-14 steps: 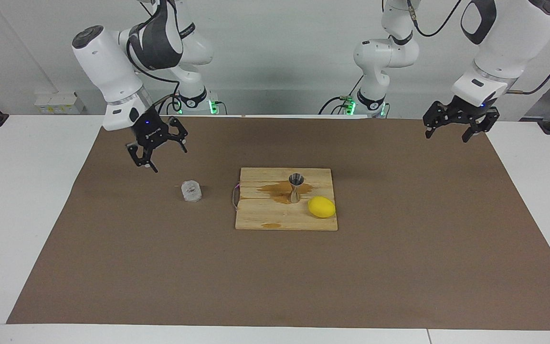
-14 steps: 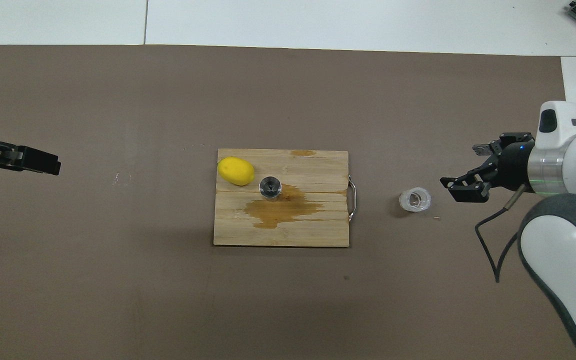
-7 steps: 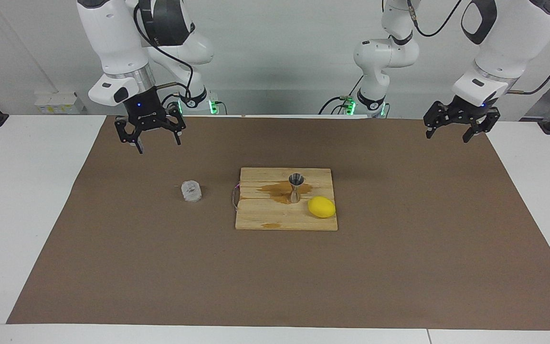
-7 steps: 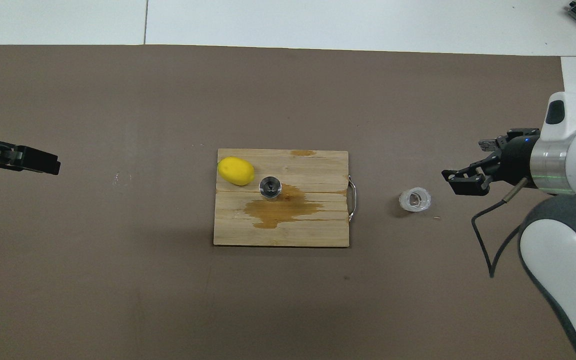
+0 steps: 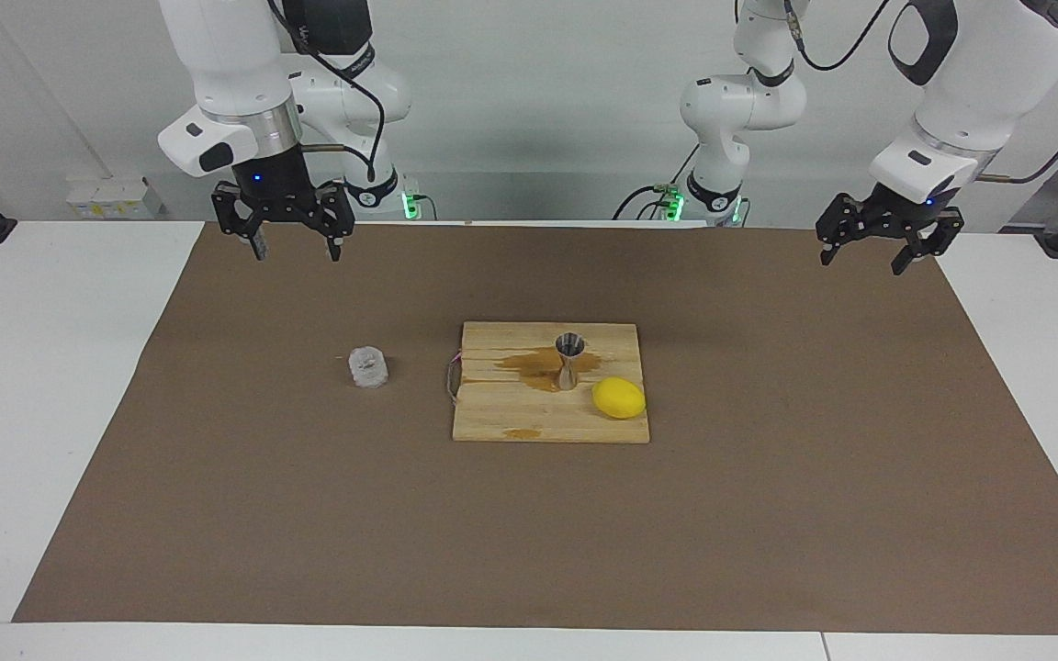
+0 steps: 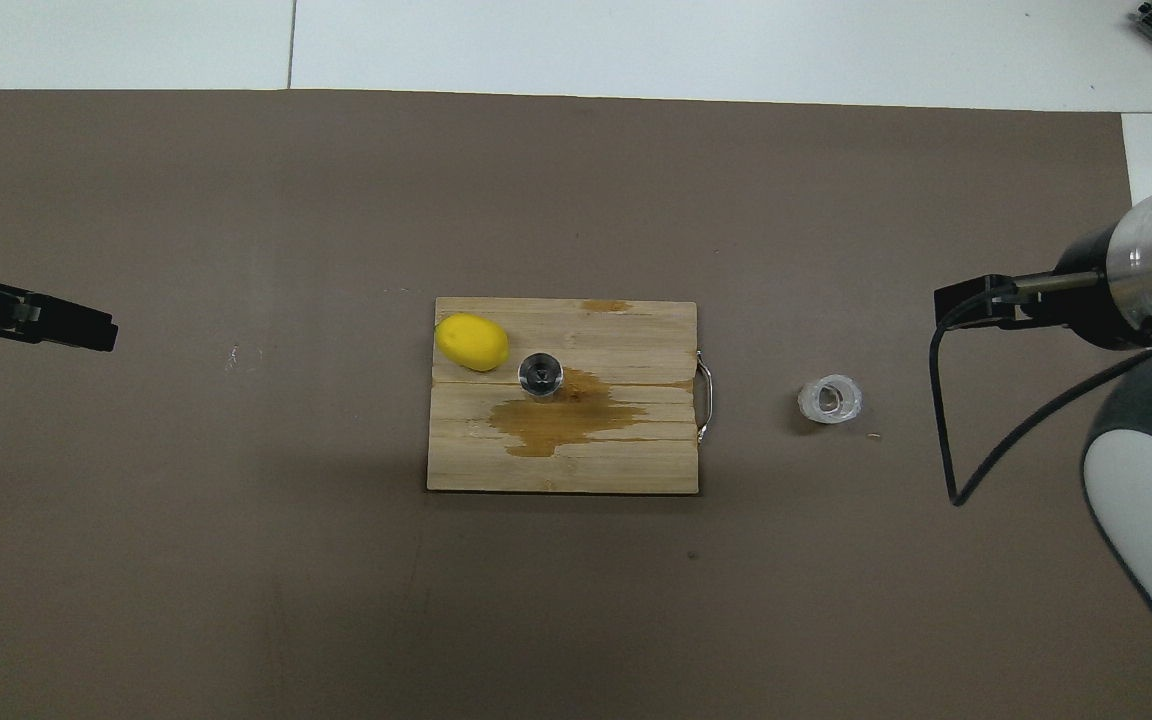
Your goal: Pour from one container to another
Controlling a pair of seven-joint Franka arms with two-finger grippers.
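Observation:
The clear faceted glass tumbler [image 5: 368,366] [image 6: 830,399] stands upright on the brown mat, beside the wooden board toward the right arm's end. The steel jigger [image 5: 569,361] [image 6: 541,374] stands upright on the wooden board [image 5: 511,418] [image 6: 556,475], at the edge of a brown wet stain [image 5: 534,365]. My right gripper [image 5: 296,251] hangs open, pointing straight down, high over the mat and well apart from the tumbler, holding nothing. My left gripper [image 5: 862,263] waits open and empty over the mat at the left arm's end.
A yellow lemon [image 5: 619,397] [image 6: 472,341] lies on the board next to the jigger. The board has a metal handle [image 6: 704,396] on the side facing the tumbler. The brown mat [image 5: 768,496] covers most of the white table.
My right gripper has risen and drawn back from beside the tumbler, turning to point straight down. The left arm, tumbler, jigger and lemon have not moved.

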